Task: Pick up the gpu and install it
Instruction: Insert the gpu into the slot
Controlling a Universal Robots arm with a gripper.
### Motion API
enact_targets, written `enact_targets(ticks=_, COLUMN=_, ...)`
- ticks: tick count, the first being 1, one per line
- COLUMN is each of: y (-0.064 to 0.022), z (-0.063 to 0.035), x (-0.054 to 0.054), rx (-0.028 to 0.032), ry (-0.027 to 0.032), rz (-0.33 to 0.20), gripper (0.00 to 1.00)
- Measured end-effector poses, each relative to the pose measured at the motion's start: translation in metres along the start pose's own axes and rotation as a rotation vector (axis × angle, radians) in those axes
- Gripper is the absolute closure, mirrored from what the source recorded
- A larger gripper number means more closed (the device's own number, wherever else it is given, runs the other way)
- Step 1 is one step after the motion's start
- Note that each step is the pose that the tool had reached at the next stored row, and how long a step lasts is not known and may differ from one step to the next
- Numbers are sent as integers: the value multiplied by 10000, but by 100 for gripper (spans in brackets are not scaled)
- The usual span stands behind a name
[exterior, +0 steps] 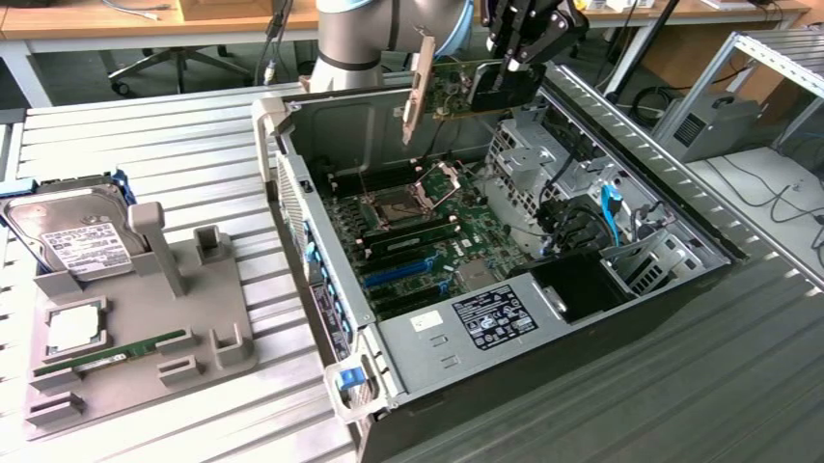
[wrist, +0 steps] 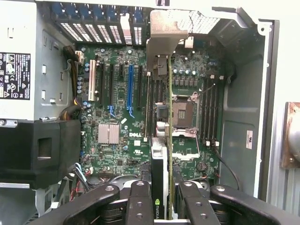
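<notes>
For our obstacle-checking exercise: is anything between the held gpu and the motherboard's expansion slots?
Nothing visible. The gripper holds the gpu above the open case, and the space down to the expansion slots looks free.

gpu (exterior: 453, 92) (wrist: 159, 161) hanging on edge above open computer case (exterior: 670, 207), not seated; green circuit face showing, silver end bracket (exterior: 416, 87) sitting at exterior view's left end.

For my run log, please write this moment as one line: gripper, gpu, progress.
gripper: shut on gpu | gpu: in air over open computer case | progress: not yet seated
</notes>
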State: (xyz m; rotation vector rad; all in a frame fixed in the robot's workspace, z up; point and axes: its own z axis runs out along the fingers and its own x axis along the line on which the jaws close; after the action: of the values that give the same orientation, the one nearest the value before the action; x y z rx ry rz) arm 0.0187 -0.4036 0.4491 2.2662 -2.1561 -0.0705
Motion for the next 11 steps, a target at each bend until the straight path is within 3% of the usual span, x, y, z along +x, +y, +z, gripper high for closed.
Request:
enact_targets(ticks=3, y=6, z=5, x=0, rx=1, ry=-3, rz=7, gripper=73)
enact_targets(ticks=8, y=8, z=16, x=0, rx=14, ry=-22, rz=601, gripper=73)
enact_targets(ticks=11, y=8, z=16, x=0, rx=15, ry=-24, rz=614, gripper=73)
